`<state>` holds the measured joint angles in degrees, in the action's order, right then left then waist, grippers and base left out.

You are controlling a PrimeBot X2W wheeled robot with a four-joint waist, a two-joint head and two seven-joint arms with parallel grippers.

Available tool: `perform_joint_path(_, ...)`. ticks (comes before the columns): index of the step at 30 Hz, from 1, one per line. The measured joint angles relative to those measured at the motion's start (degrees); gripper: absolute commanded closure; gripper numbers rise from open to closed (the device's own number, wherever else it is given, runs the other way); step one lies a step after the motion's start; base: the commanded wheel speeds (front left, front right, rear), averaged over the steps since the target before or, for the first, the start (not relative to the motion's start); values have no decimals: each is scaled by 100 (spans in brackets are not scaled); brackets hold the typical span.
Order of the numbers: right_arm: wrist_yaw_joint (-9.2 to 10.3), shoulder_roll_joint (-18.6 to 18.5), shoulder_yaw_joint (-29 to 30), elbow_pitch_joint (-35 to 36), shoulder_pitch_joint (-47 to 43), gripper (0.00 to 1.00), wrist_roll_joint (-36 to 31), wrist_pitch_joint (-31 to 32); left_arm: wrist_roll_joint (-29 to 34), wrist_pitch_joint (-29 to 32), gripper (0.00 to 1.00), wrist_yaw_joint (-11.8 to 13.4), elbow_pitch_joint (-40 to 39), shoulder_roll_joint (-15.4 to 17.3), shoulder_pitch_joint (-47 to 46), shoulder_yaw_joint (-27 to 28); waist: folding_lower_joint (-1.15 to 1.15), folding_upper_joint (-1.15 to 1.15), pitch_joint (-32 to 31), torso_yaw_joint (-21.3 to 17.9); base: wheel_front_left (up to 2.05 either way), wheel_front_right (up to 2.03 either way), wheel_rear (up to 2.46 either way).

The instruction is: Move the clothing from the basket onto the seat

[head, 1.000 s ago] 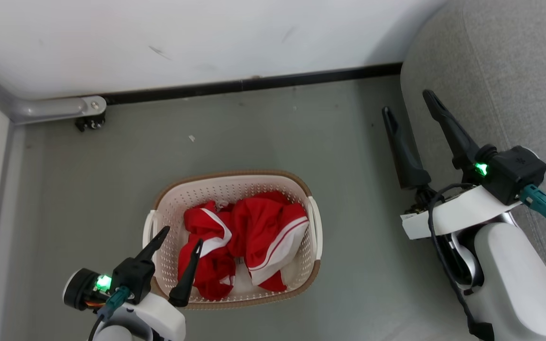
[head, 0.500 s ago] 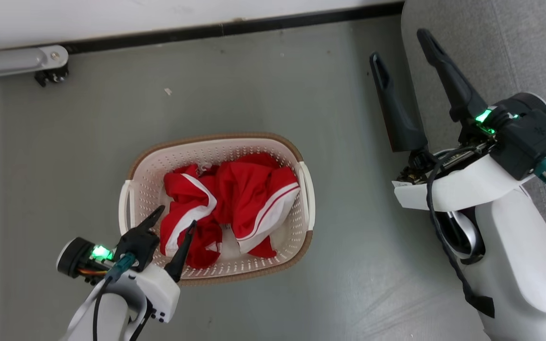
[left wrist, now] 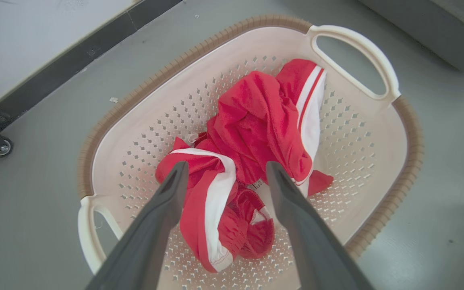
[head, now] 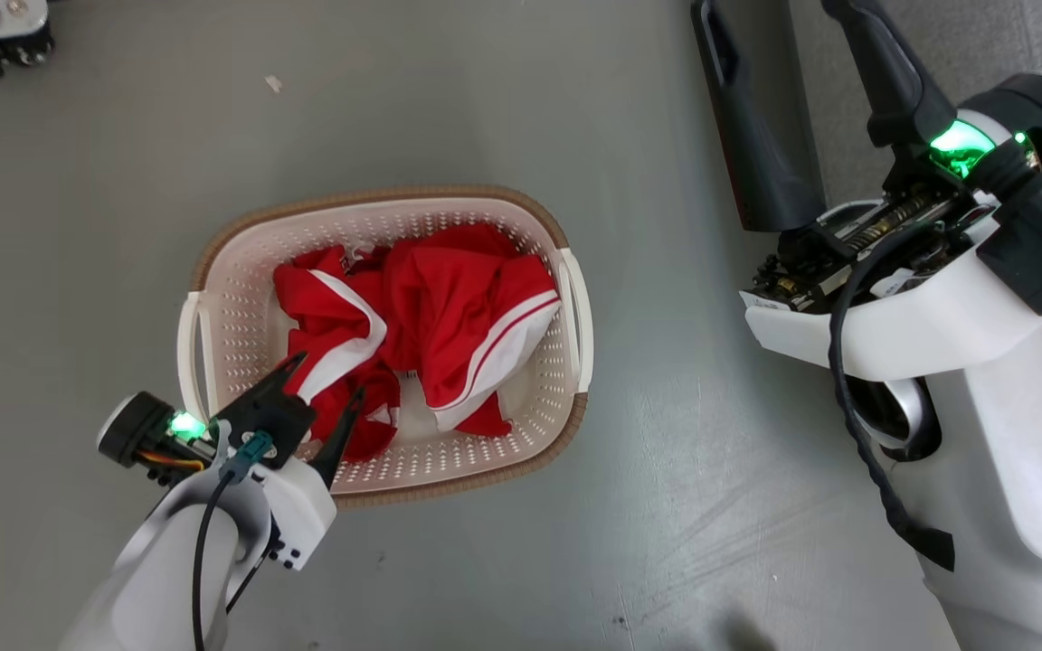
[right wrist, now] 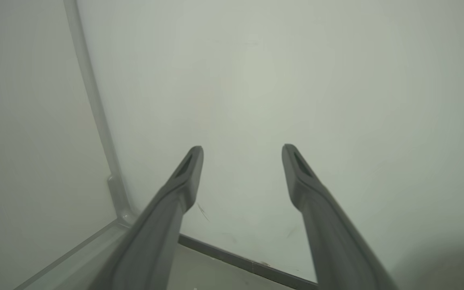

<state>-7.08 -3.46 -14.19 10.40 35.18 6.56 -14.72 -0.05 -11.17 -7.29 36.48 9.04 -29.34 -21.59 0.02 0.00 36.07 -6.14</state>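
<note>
L gripper (head: 328, 375) fingers apart, empty, over basket (head: 232, 298), above red clothing (head: 458, 298); R gripper (right wrist: 243, 150) apart, empty, well right of basket.

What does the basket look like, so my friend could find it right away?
Start at the grey floor left of the big grey sofa. On it stands a cream-white plastic basket with rows of small holes, a brown rim and two side handles. Unlike the things around it, it has crumpled red clothing with white stripes inside.
</note>
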Motion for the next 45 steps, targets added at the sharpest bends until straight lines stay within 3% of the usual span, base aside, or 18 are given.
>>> perform_joint_path(26,0,-18,-355,438,771,0,114,-1,646,342,0,0,934,48,-1371,-558,0,0,1178,-199,0,0,0)
perform_joint_path(31,0,-19,-360,444,893,0,122,-2,942,454,0,10,1140,179,-1523,-711,0,0,1324,-218,0,0,0)
perform_joint_path(38,0,-19,-371,443,978,0,151,-7,1043,504,0,183,1280,180,-1753,-725,0,0,1496,-240,0,0,0)
perform_joint_path(39,0,-19,-372,443,981,0,149,-7,1079,504,53,226,1302,178,-1794,-726,0,0,1517,-241,0,0,0)
perform_joint_path(40,0,-19,-375,442,983,0,151,-7,1103,503,92,267,1314,180,-1830,-727,0,0,1536,-241,0,0,0)
perform_joint_path(41,0,-19,-378,442,984,0,151,-7,1118,503,100,292,1326,178,-1859,-725,0,0,1554,-241,0,0,0)
perform_joint_path(45,0,-19,-379,441,1004,0,151,-7,1096,448,100,363,1395,123,-1906,-684,-1,0,1610,-238,0,0,0)
